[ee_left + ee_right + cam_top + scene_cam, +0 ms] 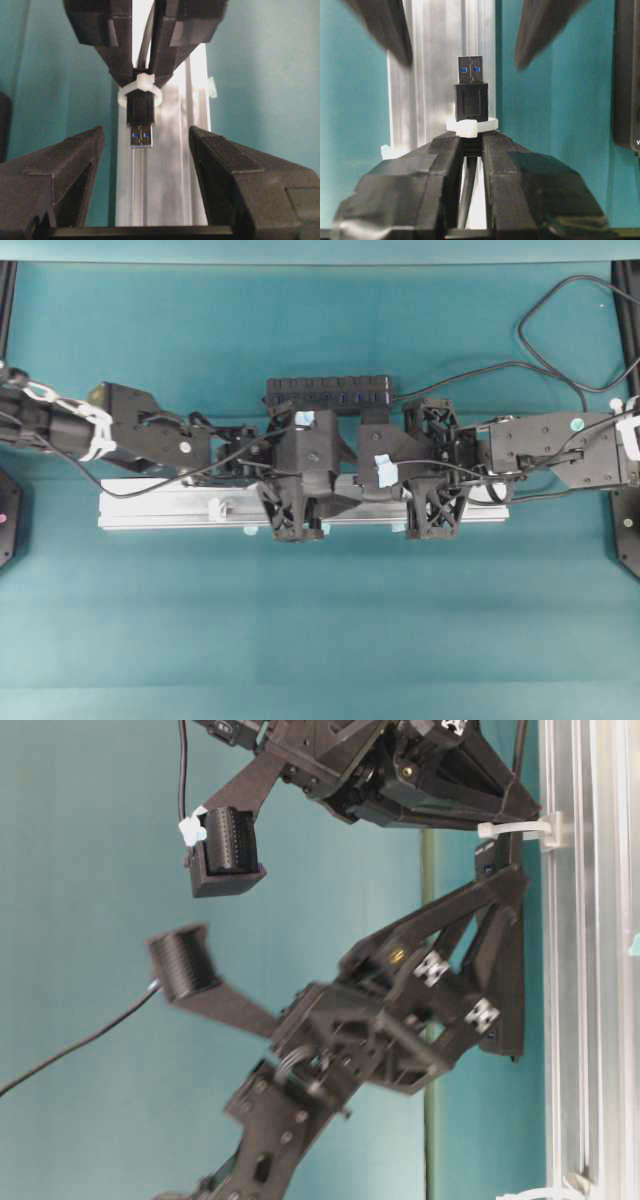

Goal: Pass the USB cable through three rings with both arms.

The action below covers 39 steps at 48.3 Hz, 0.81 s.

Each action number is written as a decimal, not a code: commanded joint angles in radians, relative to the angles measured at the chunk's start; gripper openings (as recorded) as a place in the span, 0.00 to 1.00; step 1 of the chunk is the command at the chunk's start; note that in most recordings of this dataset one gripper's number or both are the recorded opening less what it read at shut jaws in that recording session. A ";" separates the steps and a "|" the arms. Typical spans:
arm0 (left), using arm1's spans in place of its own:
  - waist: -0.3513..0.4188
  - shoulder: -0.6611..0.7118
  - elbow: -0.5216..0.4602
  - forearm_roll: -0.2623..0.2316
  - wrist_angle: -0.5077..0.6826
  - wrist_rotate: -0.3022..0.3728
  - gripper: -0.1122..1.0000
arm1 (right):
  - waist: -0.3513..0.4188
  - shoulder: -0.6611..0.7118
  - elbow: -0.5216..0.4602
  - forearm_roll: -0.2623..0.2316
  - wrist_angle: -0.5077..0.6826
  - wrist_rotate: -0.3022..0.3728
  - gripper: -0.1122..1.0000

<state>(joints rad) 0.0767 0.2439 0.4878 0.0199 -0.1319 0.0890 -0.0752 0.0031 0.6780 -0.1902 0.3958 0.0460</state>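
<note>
In our left wrist view, our left gripper (145, 165) stood wide apart, one finger (50, 175) on each side of the picture, holding nothing. Between them, a little farther off, the plug (141, 122) of the cable (145, 47) pointed at us, with its silver tip showing blue inside. The plug poked through a small white ring (140, 90) that stood on the rail (165, 200). Right behind the ring, our right gripper (141, 70) was pressed together on the cable, with its tips touching the ring.

From the right wrist view, we saw the same grip from behind: the right gripper was tight on the cable, the ring just past its tips and the plug sticking out beyond.

From above, both grippers met over the middle of the rail on the teal worktop (320, 640). Another white ring (216, 508) stood farther left on the rail. A black hub (328, 391) lay behind the rail.
</note>
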 commanded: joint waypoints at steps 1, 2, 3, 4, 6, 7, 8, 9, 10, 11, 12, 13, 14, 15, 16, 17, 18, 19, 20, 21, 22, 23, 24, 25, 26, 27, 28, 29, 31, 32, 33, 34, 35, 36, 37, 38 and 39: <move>0.005 0.018 -0.021 0.002 -0.011 0.000 0.73 | 0.002 -0.011 -0.005 0.002 -0.009 -0.006 0.05; 0.005 0.026 -0.021 0.002 -0.009 0.000 0.73 | 0.002 -0.009 -0.005 0.002 -0.009 -0.006 0.05; 0.006 0.029 -0.023 0.002 -0.011 0.000 0.73 | 0.002 -0.009 -0.003 0.002 -0.009 -0.006 0.05; 0.008 0.034 -0.025 0.002 -0.011 0.000 0.73 | 0.002 -0.011 -0.003 0.002 -0.009 -0.006 0.05; 0.011 0.040 -0.029 0.002 -0.011 -0.002 0.73 | 0.003 -0.011 -0.003 0.002 -0.009 -0.006 0.05; 0.012 0.041 -0.032 0.002 -0.012 -0.002 0.73 | 0.002 -0.009 -0.003 0.002 -0.009 -0.006 0.05; 0.014 0.043 -0.034 0.002 -0.014 -0.002 0.73 | 0.002 -0.009 -0.003 0.002 -0.009 -0.006 0.05; 0.015 0.044 -0.037 0.002 -0.014 -0.002 0.73 | 0.002 -0.009 -0.003 0.002 -0.009 -0.006 0.05; 0.017 0.044 -0.040 0.002 -0.014 -0.002 0.73 | 0.002 -0.009 -0.003 0.002 -0.009 -0.006 0.05; 0.017 0.046 -0.043 0.002 -0.014 -0.002 0.73 | 0.002 -0.009 -0.003 0.002 -0.009 -0.006 0.05; 0.020 0.048 -0.048 0.002 -0.015 -0.002 0.73 | 0.002 -0.009 -0.003 0.002 -0.009 -0.006 0.05; 0.020 0.048 -0.049 0.002 -0.015 -0.002 0.73 | 0.002 -0.011 -0.003 0.002 -0.009 -0.006 0.05; 0.021 0.049 -0.051 0.002 -0.015 -0.002 0.73 | 0.002 -0.011 -0.003 0.002 -0.009 -0.006 0.05; 0.021 0.049 -0.052 0.002 -0.015 -0.002 0.73 | 0.002 -0.011 -0.003 0.002 -0.009 -0.006 0.05; 0.023 0.049 -0.052 0.002 -0.015 -0.002 0.73 | 0.002 -0.009 -0.003 0.002 -0.008 -0.006 0.05; 0.023 0.049 -0.052 0.002 -0.015 -0.003 0.73 | 0.002 -0.009 -0.003 0.002 -0.009 -0.006 0.05; 0.023 0.049 -0.052 0.002 -0.015 -0.003 0.73 | 0.002 -0.009 -0.003 0.002 -0.009 -0.006 0.05; 0.025 0.049 -0.052 0.002 -0.015 -0.003 0.73 | 0.002 -0.011 -0.003 0.002 -0.009 -0.006 0.05; 0.025 0.049 -0.052 0.002 -0.017 -0.003 0.73 | 0.002 -0.009 -0.003 0.002 -0.009 -0.006 0.05; 0.023 0.049 -0.052 0.002 -0.017 -0.003 0.73 | 0.002 -0.009 -0.003 0.002 -0.009 -0.006 0.05; 0.025 0.049 -0.052 0.002 -0.020 -0.003 0.73 | 0.002 -0.009 -0.003 0.002 -0.011 -0.005 0.05; 0.023 0.049 -0.052 0.002 -0.020 -0.003 0.73 | 0.002 -0.009 -0.003 0.002 -0.011 -0.005 0.05; 0.023 0.051 -0.051 0.002 -0.021 -0.003 0.73 | 0.002 -0.011 -0.003 0.002 -0.012 -0.005 0.05; 0.023 0.051 -0.052 0.002 -0.023 -0.003 0.73 | 0.002 -0.009 -0.003 0.002 -0.012 -0.005 0.05; 0.023 0.051 -0.052 0.000 -0.023 -0.003 0.73 | 0.003 -0.011 -0.003 0.002 -0.014 -0.005 0.05; 0.025 0.051 -0.051 0.002 -0.023 -0.003 0.73 | 0.002 -0.009 -0.003 0.002 -0.015 -0.005 0.05; 0.023 0.051 -0.051 0.002 -0.025 -0.003 0.73 | 0.002 -0.009 -0.003 0.002 -0.015 -0.005 0.05; 0.025 0.051 -0.051 0.002 -0.025 -0.003 0.73 | 0.002 -0.011 -0.003 0.000 -0.017 -0.005 0.05; 0.023 0.051 -0.049 0.002 -0.025 -0.005 0.73 | 0.002 -0.009 -0.003 0.002 -0.018 -0.005 0.05; 0.023 0.051 -0.049 0.002 -0.025 -0.005 0.72 | 0.002 -0.009 -0.003 0.002 -0.018 -0.005 0.05; 0.023 0.051 -0.049 0.002 -0.025 -0.005 0.72 | 0.002 -0.011 -0.003 0.002 -0.018 -0.005 0.05; 0.023 0.051 -0.049 0.002 -0.025 -0.005 0.71 | 0.002 -0.009 -0.003 0.000 -0.018 -0.005 0.05; 0.023 0.051 -0.049 0.002 -0.025 -0.005 0.70 | 0.003 -0.011 -0.003 0.002 -0.018 -0.005 0.05; 0.023 0.051 -0.049 0.002 -0.025 -0.005 0.69 | 0.002 -0.009 -0.003 0.002 -0.018 -0.005 0.05; 0.023 0.051 -0.049 0.002 -0.025 -0.005 0.68 | 0.002 -0.011 -0.003 0.002 -0.018 -0.005 0.05; 0.023 0.051 -0.049 0.002 -0.025 -0.005 0.67 | 0.003 -0.009 -0.003 0.002 -0.018 -0.005 0.05; 0.023 0.051 -0.051 0.002 -0.025 -0.005 0.65 | 0.002 -0.011 -0.003 0.002 -0.018 -0.005 0.05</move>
<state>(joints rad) 0.1028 0.3007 0.4479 0.0199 -0.1442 0.0859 -0.0752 0.0046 0.6811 -0.1902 0.3850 0.0445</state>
